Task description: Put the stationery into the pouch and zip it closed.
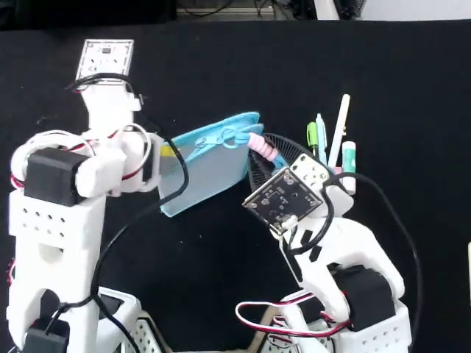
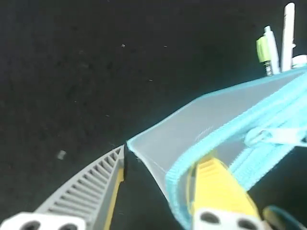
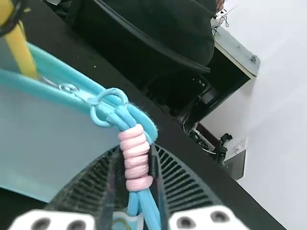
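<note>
a green pen (image 1: 312,137), a pale blue pen (image 1: 321,131), a white pen (image 1: 339,125) and a stubby marker (image 1: 349,163) lie on the black table, outside the pouch.

the light blue pouch is held up in the air between the two arms, zip side up and tilted. the right gripper (image 3: 132,182) is clenched on the blue pull cord (image 1: 261,147) with its pink beads (image 3: 135,160). the cord runs to the zip slider (image 2: 259,136).

the left gripper (image 2: 163,155) is spread wide at the other end of the pouch. its yellow finger (image 2: 216,187) sits inside the unzipped mouth, and the grey ribbed finger (image 2: 91,187) is outside, beside the pouch's corner.

that end of the pouch is partly hidden by the left arm in the high view. its translucent grey side does not show whether anything lies inside. how far the zip is drawn is hard to make out.
</note>
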Robot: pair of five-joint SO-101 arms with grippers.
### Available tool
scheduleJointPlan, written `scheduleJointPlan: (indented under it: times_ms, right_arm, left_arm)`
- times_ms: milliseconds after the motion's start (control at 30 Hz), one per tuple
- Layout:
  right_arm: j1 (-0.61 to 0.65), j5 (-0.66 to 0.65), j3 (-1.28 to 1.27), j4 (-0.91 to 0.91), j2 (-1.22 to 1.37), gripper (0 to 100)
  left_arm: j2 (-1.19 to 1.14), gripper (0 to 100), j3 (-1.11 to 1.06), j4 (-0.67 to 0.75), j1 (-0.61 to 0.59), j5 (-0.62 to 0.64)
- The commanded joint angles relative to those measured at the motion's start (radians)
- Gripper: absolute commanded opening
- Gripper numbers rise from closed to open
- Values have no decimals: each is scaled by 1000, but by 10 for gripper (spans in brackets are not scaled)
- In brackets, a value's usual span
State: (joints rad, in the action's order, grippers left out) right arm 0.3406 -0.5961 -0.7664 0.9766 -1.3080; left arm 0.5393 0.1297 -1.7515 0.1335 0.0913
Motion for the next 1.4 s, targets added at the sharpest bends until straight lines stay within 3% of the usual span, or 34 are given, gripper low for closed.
scheduleJointPlan:
  times_ms: [0,33,300,433,733,933,1033,1267,1367]
  right_arm:
    - [5,-6,5,-34,-19,11]
    - [5,-5,5,-34,-18,11]
    - [0,-2,36,-28,-24,11]
    - [0,0,73,-26,-22,11]
    - [6,-3,-25,-43,-13,11]
    - [6,-5,-22,-61,-13,11]
    - [6,-5,-27,-61,-13,11]
    - [6,-5,-27,-61,-13,11]
    - [6,-5,-27,-60,-13,11]
  left_arm:
    - [35,82,59,-8,-79,-124]
    - [48,26,53,-6,-81,-129]
    - [110,30,42,86,-22,-140]
    - [155,30,21,176,-18,-218]
    - [164,59,-291,186,-28,-253]
    - [175,230,-226,183,-124,-86]
    - [173,230,-176,160,-151,-32]
    - [176,225,-139,117,-130,-34]
    - [176,110,-111,115,-128,-31]
